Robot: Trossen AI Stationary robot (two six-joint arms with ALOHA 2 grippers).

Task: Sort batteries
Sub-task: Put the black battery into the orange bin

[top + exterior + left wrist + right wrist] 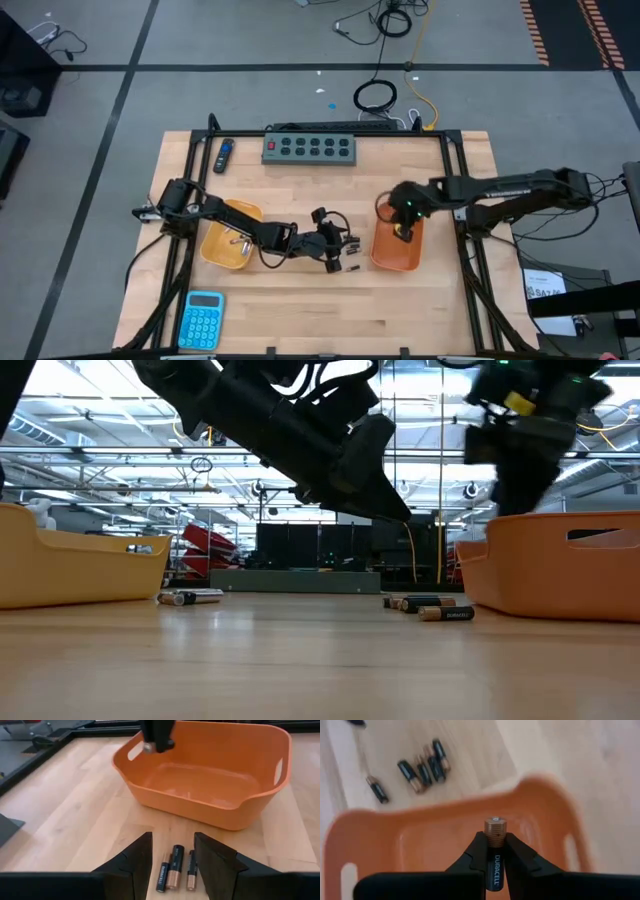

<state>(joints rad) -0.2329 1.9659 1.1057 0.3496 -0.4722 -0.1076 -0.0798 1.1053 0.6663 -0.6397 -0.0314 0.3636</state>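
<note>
Batteries (173, 867) are lying in a small cluster on the wooden surface (75, 810), below and beyond the spread fingers of the left pincer (172, 857). Over the orange bin (425, 845), the right pincer (494, 851) is pinching one copper-topped battery (495, 845).

Orange bin (200, 785), black-and-copper batteries (175, 865)

Robotics lab inside large industrial hall. Wooden worktable (300, 190) sits in black metal frame on grey concrete floor marked with tape lines; loose cables (385, 60) trail behind it. Low view shows high truss ceiling with strip lights (90, 435), red equipment (205, 545) and dark machinery beyond table.
</note>
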